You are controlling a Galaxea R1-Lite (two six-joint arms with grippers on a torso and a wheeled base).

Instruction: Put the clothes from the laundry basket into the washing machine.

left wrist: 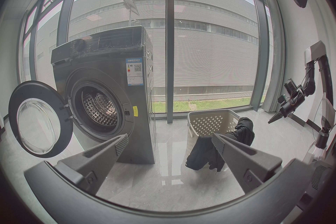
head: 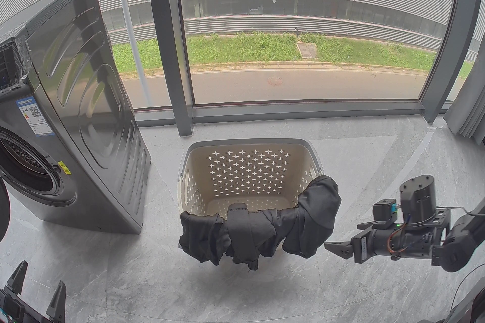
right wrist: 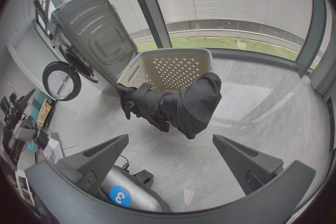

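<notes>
Clothes (head: 257, 233), all dark, hang in a bunched heap over the near rim of the laundry basket (head: 247, 145), part inside and part spilling down the outer wall. One thicker lump sits up on the rim's right corner. The basket is pale, with star-shaped holes in its walls, and stands on the grey stone floor (head: 364, 157) in front of a tall window (head: 303, 11).

To the basket's left is the washing machine (head: 86, 102), a grey front-loader. Its round door (left wrist: 38, 118) is swung wide open and the steel drum (left wrist: 99, 109) shows behind it.

The right gripper (head: 337, 248) hangs low just beside the basket's right corner, pointing toward the clothes without touching them. Its fingers are apart with nothing between them.

The left gripper (head: 42, 274) is well apart from the basket, down by the front of the machine. Its fingers are also spread and hold nothing.
</notes>
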